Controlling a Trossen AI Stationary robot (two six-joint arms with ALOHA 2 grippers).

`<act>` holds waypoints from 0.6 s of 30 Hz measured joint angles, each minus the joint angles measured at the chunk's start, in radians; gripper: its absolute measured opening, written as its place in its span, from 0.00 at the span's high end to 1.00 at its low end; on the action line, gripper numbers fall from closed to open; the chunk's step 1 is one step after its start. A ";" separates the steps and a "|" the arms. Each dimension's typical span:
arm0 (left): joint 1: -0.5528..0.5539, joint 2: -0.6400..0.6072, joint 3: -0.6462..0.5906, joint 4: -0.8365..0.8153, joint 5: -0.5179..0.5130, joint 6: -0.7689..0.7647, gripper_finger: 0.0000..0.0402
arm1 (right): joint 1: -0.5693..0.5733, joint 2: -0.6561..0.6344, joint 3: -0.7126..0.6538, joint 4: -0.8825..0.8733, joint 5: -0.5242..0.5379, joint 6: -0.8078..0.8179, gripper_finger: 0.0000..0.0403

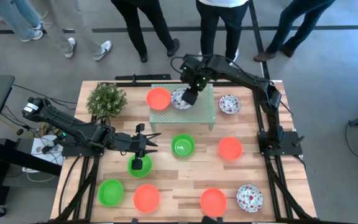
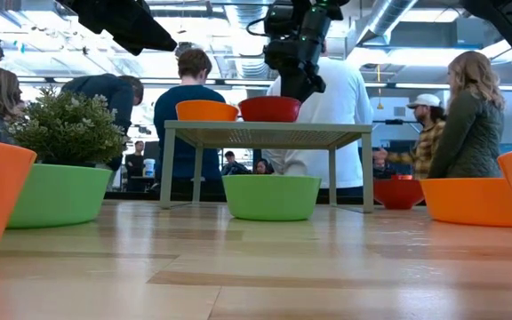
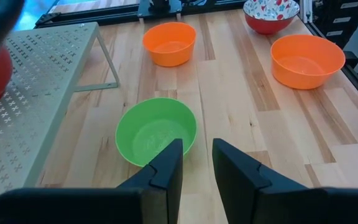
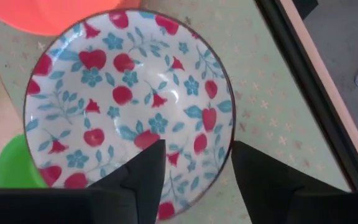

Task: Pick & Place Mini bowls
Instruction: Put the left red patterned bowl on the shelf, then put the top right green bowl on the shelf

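A white bowl with red flowers [image 4: 126, 102] sits on the pale green mesh rack [image 1: 204, 111], next to an orange bowl [image 1: 158, 98]. My right gripper [image 4: 194, 165] hangs over it, pointing down, open. One finger stands inside the bowl's rim and one outside; whether either touches it, I cannot tell. My left gripper [image 3: 196, 168] is open with nothing between its fingers. It hovers over the table left of centre, just short of a green bowl [image 3: 156, 130]. Another green bowl [image 1: 139, 165] lies under that arm.
More bowls rest on the table: orange [image 1: 230, 148], [image 1: 213, 201], [image 1: 146, 197], green [image 1: 110, 191], floral [image 1: 229, 104], [image 1: 249, 197]. A potted plant [image 1: 106, 99] stands at the far left. People stand beyond the table's far edge.
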 joint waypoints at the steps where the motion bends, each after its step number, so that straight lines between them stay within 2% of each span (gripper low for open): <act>1: 0.000 0.000 0.000 0.000 0.000 0.000 0.78 | 0.000 0.000 0.009 -0.016 0.000 0.000 0.55; 10: 0.000 0.000 0.000 0.000 0.000 0.000 0.78 | 0.015 -0.003 0.176 -0.182 0.052 0.031 0.53; 14: 0.000 0.000 0.000 0.000 0.000 -0.002 0.78 | 0.054 -0.005 0.271 -0.317 0.051 0.110 0.55; 18: 0.000 0.000 -0.016 0.008 0.000 -0.004 0.78 | 0.118 -0.039 0.279 -0.315 0.039 0.129 0.58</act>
